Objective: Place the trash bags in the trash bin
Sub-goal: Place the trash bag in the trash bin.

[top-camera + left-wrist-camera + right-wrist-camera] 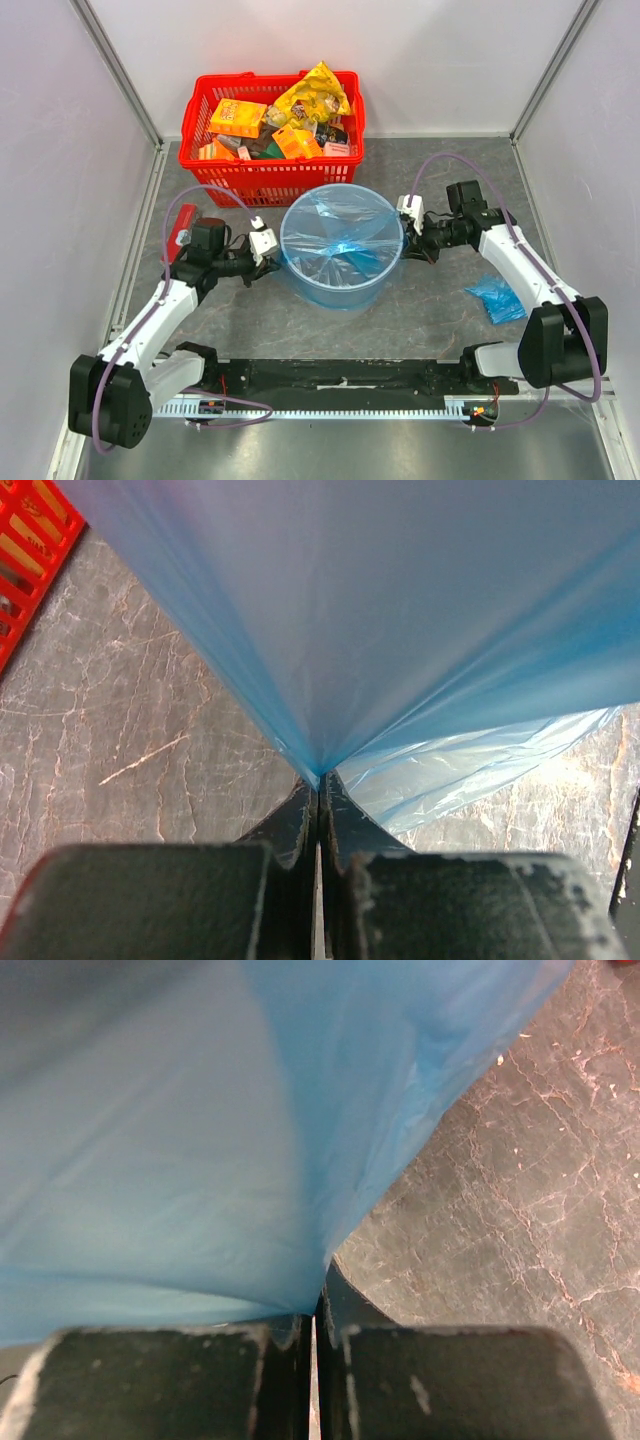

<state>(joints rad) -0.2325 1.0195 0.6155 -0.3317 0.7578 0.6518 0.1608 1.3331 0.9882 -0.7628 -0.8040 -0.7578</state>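
1. Two trash bags are in view. One large trash bag (340,225) is spread over the trash bin (335,298). One small crumpled bag (497,298) lies on the table (420,325) well to the right, just beside the right arm's forearm.
2. The trash bin stands upright in the middle of the table, just in front of the red basket (205,175). Blue film sags into its mouth, folds over the rim and hangs down the outer wall, so the grey plastic hardly shows.
3. The left gripper (280,256) sits at the bin's left rim. In the left wrist view its jaws are pressed together with only a hairline slit between them. They pinch the film into a point at the fingertips (300,792), and from there the sheet fans out taut and smooth.
4. The right gripper (403,238) sits at the bin's right rim, opposite the left one. In the right wrist view its jaws are likewise squeezed together, and the edge of the blue sheet is trapped at the fingertips (335,1290). The film fills most of that view.
5. The red basket holds boxes and packets, with a yellow packet (315,95) on top of the heap.
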